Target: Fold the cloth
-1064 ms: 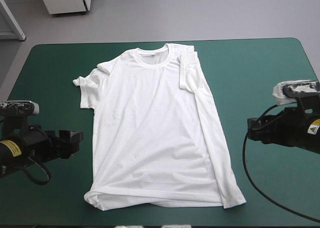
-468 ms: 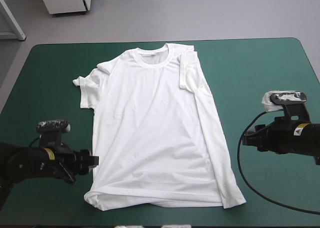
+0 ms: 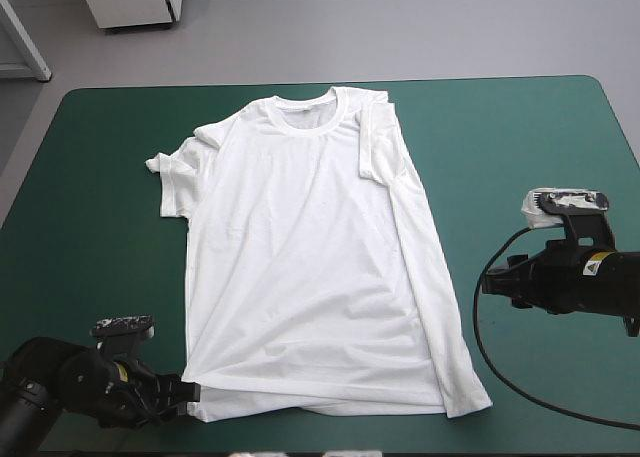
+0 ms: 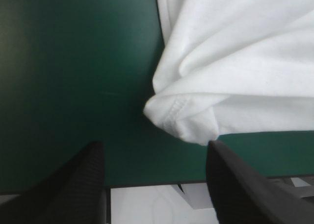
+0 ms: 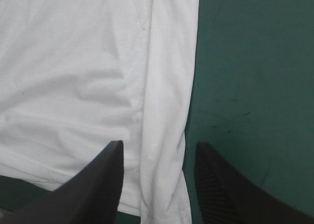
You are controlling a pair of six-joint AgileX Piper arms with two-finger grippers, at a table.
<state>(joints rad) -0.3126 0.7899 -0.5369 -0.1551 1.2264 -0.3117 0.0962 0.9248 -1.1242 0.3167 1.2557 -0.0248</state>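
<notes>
Since the earlier frames the left gripper [image 3: 186,393] has been travelling from the middle of the table's left side down toward the near edge, and now it is sitting low on the teal-green cover [image 3: 520,137], just beside the near left hem corner of the T-shirt [image 3: 310,247]. The right gripper [image 3: 486,283] has been shifting only a little closer to the garment and is hovering near its right edge, not touching it. The T-shirt is lying spread flat in the middle of the table, with the collar toward the far edge, the left sleeve crumpled outward and the right side folded inward in a long strip. In the left wrist view the black fingers [image 4: 91,185] are standing wide apart, and the rounded hem corner is lying just ahead, between them. In the right wrist view the fingers [image 5: 100,185] are also standing spread, and the folded strip is running between them.
</notes>
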